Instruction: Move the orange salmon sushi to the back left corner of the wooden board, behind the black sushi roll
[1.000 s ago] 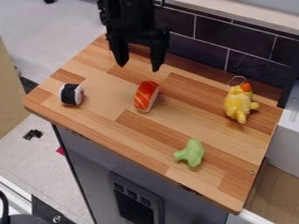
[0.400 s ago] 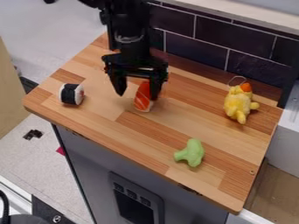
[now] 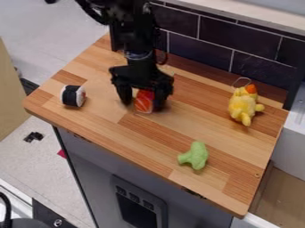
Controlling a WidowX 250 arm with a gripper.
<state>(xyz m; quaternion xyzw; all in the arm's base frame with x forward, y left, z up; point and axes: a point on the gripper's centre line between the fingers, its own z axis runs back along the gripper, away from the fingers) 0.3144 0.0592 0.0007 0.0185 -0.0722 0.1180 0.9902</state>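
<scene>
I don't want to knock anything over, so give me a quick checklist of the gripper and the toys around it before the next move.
- Gripper lowered around the salmon sushi: ok, a finger on either side.
- Fingers spread: ok, open.
- Sushi clamped: not ok, a gap shows at one side.
- Other finger free of the sushi: cannot tell.
- Sushi roll clear of the gripper: ok, apart from it.
- Broccoli and yellow plush toy clear: ok, both well away.
</scene>
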